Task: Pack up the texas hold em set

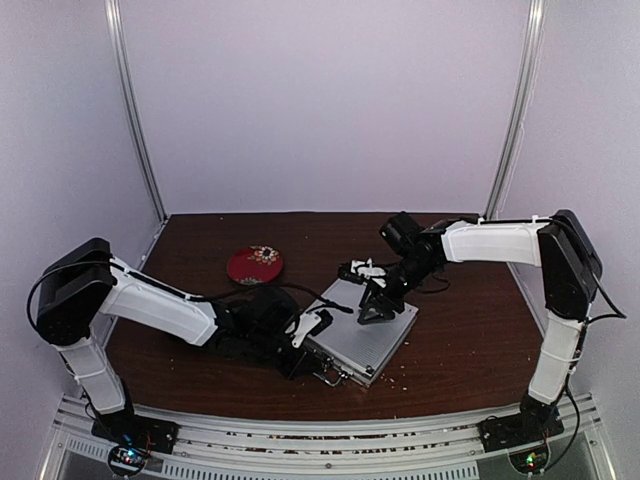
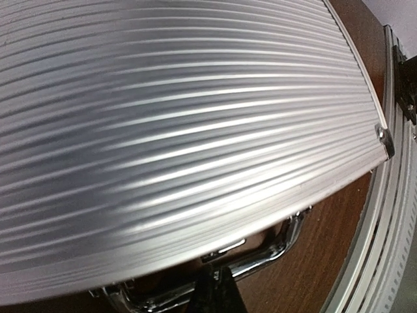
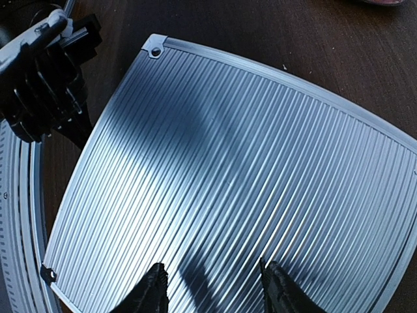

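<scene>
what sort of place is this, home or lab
Probably a robot test booth, not a home: pale walls with metal posts, a dark wooden table, and a left arm and right arm bolted to an aluminium rail.

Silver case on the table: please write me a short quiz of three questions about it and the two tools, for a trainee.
1. True or false: the silver case lies with its lid open.
2. Fill the gap: at the ribbed lid, the jaws of the right tool are ____.
3. Which tool is at the metal handle? A) left tool B) right tool C) neither
Key: 1 false; 2 open; 3 A
</scene>
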`<state>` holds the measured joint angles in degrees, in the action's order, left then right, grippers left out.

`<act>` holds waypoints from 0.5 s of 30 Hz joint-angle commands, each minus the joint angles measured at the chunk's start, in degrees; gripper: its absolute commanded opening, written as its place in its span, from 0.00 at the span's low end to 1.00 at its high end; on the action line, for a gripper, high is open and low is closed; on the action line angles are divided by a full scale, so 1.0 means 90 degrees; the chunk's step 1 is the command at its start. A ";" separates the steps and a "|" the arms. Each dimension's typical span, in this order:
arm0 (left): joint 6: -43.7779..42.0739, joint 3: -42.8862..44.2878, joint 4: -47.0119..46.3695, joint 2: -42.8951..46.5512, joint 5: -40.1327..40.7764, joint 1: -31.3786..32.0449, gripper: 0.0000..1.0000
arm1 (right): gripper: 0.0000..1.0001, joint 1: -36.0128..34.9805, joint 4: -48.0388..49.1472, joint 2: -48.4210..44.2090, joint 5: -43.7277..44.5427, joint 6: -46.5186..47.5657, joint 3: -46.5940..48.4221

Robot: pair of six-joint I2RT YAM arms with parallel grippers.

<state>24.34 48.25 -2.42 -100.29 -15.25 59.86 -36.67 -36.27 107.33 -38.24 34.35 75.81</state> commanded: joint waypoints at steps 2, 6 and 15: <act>-0.0013 0.0217 -0.0305 -0.0225 -0.0050 0.0019 0.00 | 0.50 -0.0046 -0.0504 0.0413 0.0275 -0.0023 -0.0162; -0.0045 0.0277 -0.0256 -0.0295 -0.0016 0.0019 0.00 | 0.49 -0.0047 -0.0529 0.0438 0.0284 -0.0018 -0.0143; -0.0067 0.0340 -0.0240 -0.0433 0.0058 0.0019 0.00 | 0.50 -0.0047 -0.0540 0.0456 0.0284 -0.0018 -0.0142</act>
<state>24.32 49.71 -2.90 -102.72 -15.33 59.86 -36.67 -36.32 107.50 -38.48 34.37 75.94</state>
